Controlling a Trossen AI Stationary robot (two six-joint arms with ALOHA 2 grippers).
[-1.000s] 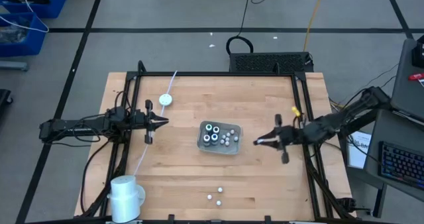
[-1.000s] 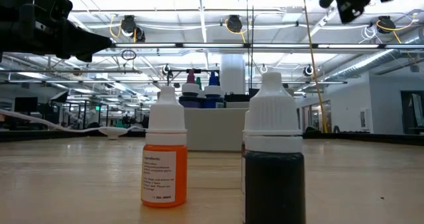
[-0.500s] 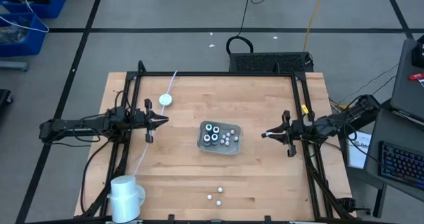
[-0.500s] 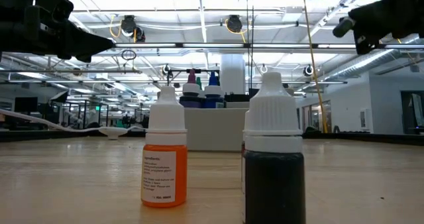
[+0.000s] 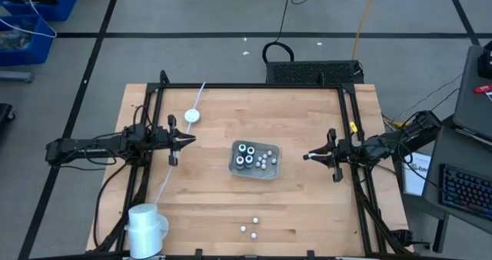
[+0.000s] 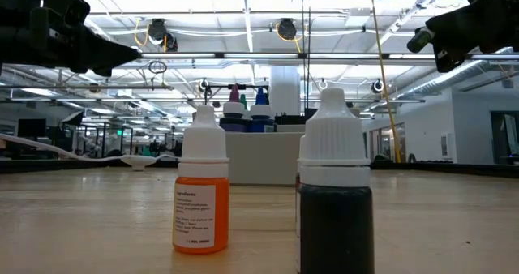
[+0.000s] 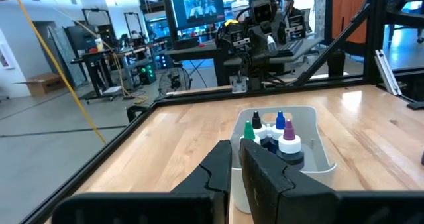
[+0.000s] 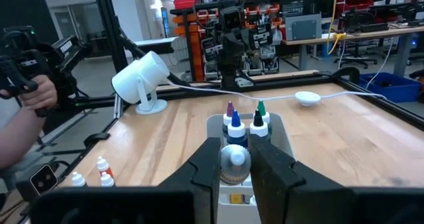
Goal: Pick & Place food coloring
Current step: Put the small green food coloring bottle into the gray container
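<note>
The grey tray (image 5: pixel 275 175) sits mid-table and holds several food coloring bottles (image 5: pixel 246 155). Their green, blue and purple tips stand upright in the right wrist view (image 8: pixel 235 121) and the left wrist view (image 7: pixel 279 121). My right gripper (image 5: pixel 307 156) hovers right of the tray, pointing at it, shut on one small bottle (image 8: pixel 235 161). My left gripper (image 5: pixel 190 140) waits left of the tray, shut and empty. Three more bottles (image 5: pixel 249 228) stand on their bases near the table's near edge. The low view shows an orange one (image 6: pixel 201 194) and a dark one (image 6: pixel 335 189). My right gripper pinches a small bottle by its pale rounded top (image 8: pixel 235 159) between the two fingers (image 8: pixel 207 164). The fingers come level from the table's right side. The bottle is lifted clear of the table, with its body (image 8: pixel 232 199) sticking out level ahead of the fingers.
A white cylindrical lamp (image 5: pixel 146 225) stands at the near left corner. A white puck on a cable (image 5: pixel 192 115) lies far left of the tray. Black frame rails (image 5: pixel 154 137) run along both table sides. A person's arm and hand controllers (image 8: pixel 26 85) show beyond the table.
My right gripper has drawn back from beside the tray toward the table's right edge and a little toward the far edge, carrying the bottle. It has held still for the last half second. The left arm, the tray and the loose bottles have stayed put.
</note>
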